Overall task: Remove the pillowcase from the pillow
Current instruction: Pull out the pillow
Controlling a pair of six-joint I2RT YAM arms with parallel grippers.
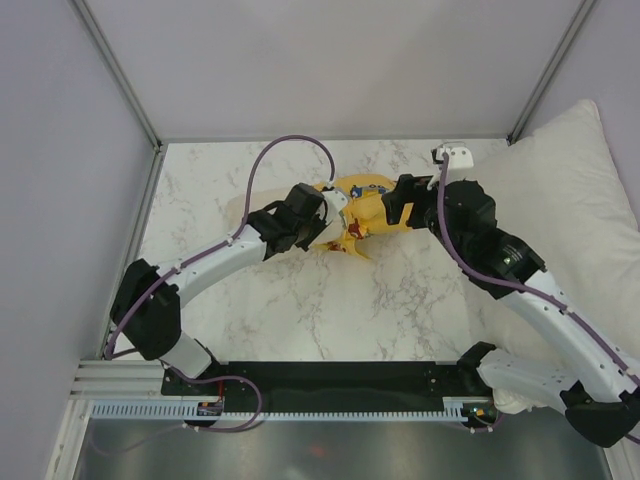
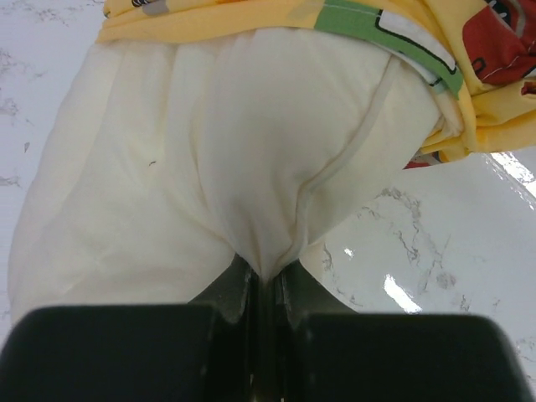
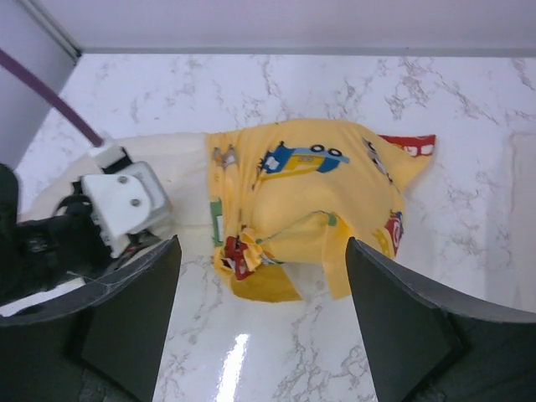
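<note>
The yellow pillowcase (image 3: pixel 318 193) with cartoon cars lies bunched on the marble table, still covering the far part of the cream pillow (image 2: pixel 193 159). In the top view the pillowcase (image 1: pixel 362 210) sits between both wrists. My left gripper (image 2: pixel 266 272) is shut on a pinch of the pillow's bare cream end, and the yellow pillowcase (image 2: pixel 276 12) rim runs across the top of that view. My right gripper (image 3: pixel 261 276) is open well above the pillowcase's right end, with nothing between its fingers. The pillow (image 3: pixel 180 172) shows beside the left wrist there.
A much larger white pillow (image 1: pixel 575 190) fills the table's right side, under my right arm. A small white fitting (image 1: pixel 452 154) sits on my right wrist. Grey walls close in the marble table (image 1: pixel 300 310) on the left, back and right.
</note>
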